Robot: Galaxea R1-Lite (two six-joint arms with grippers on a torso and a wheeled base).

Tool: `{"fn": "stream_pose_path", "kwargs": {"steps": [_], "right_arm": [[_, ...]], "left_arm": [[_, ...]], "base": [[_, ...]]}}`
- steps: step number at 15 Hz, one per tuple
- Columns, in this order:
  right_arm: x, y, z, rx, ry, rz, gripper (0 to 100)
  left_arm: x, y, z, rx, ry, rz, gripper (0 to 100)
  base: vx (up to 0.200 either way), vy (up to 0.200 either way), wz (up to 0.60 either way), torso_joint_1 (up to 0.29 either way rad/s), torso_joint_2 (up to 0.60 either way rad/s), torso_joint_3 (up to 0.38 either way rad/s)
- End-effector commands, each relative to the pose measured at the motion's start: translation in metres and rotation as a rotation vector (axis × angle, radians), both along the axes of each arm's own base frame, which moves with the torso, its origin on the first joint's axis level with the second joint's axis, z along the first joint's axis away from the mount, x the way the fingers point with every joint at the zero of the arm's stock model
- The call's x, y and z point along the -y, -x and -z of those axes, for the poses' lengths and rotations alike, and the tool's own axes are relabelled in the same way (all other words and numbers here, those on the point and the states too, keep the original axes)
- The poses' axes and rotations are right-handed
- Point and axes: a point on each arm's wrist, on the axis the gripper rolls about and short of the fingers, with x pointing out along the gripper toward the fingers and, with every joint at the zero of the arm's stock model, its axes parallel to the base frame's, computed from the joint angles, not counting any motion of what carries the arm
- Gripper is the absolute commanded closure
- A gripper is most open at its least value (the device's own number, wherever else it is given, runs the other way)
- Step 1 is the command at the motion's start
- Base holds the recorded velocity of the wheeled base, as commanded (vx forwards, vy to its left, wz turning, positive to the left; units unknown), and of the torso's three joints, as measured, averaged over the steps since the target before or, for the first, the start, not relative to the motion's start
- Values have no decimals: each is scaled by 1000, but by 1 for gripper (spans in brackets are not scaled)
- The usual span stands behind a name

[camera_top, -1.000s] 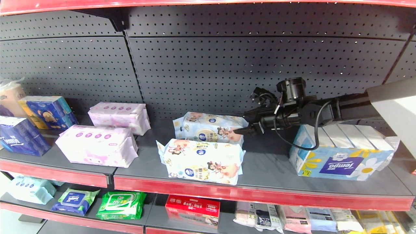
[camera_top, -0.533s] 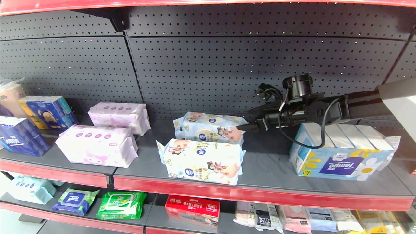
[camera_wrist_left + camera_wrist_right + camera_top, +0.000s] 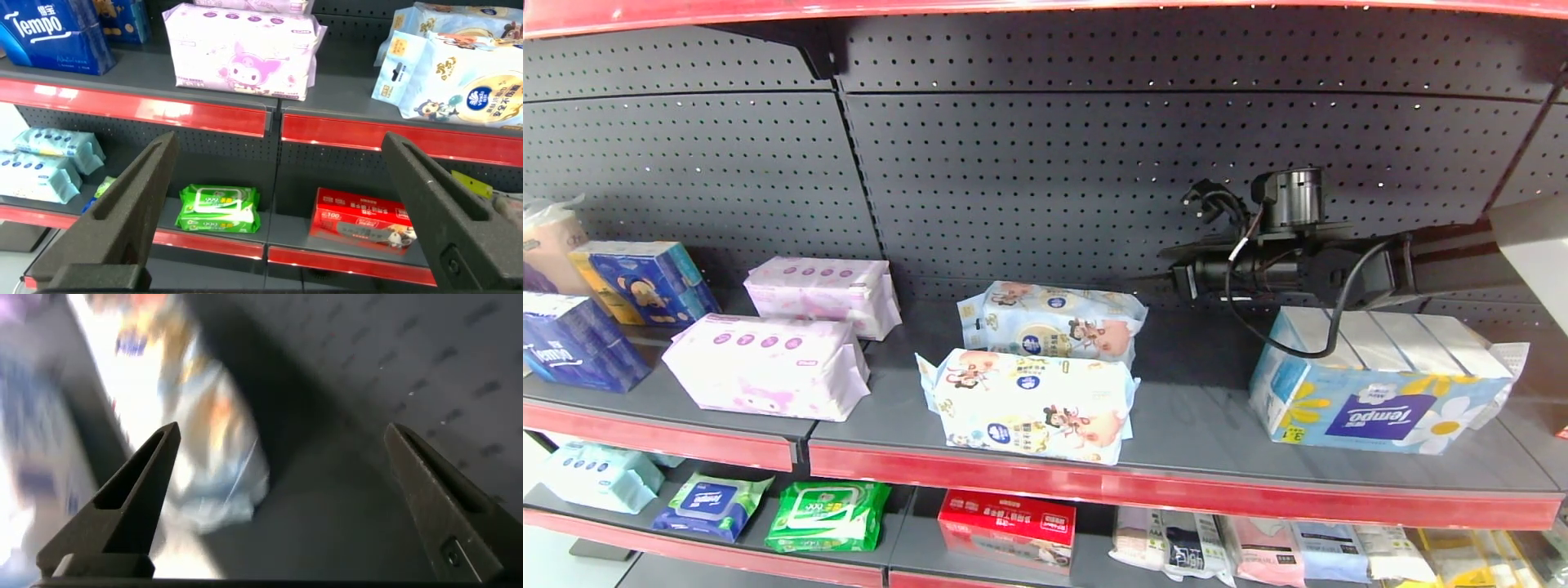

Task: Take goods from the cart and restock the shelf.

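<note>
The right jaws stand wide open and empty. The right arm (image 3: pixel 1282 265) hangs at two o'clock of the rear cartoon pack (image 3: pixel 1052 321) on the shelf (image 3: pixel 1201 425) — a twin pack (image 3: pixel 1027 406) lies at its six o'clock. The left jaws too are spread, holding nothing.

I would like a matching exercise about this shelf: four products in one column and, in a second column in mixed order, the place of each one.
1. flowered tissue pack
2. green pack
3. red box
4. front pink pack

A. lower shelf, right of the green pack
B. middle shelf, left part
C. lower shelf, left of the red box
D. middle shelf, far right

Pairs: 1-D, 2-C, 3-A, 4-B.
</note>
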Motion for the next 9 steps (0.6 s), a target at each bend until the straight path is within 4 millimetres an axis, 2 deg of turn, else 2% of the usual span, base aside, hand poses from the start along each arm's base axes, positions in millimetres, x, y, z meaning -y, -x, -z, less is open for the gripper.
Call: {"fn": "stream_pose_path", "kwargs": {"steps": [1, 4, 6, 9], "right_arm": [[2, 3, -4, 5, 4, 30, 0], [5, 16, -9, 4, -12, 57, 0], [9, 34, -10, -24, -16, 60, 0], [11, 50, -18, -17, -66, 73, 0]], "left_arm": [[0, 0, 0, 0, 1, -1, 0], [0, 0, 0, 0, 1, -1, 0], [0, 0, 0, 0, 1, -1, 0], [0, 0, 0, 0, -1, -1, 0]], "base": [[0, 0, 0, 0, 0, 0], [0, 0, 0, 0, 0, 0], [0, 0, 0, 0, 0, 0], [0, 0, 0, 0, 0, 0]]}}
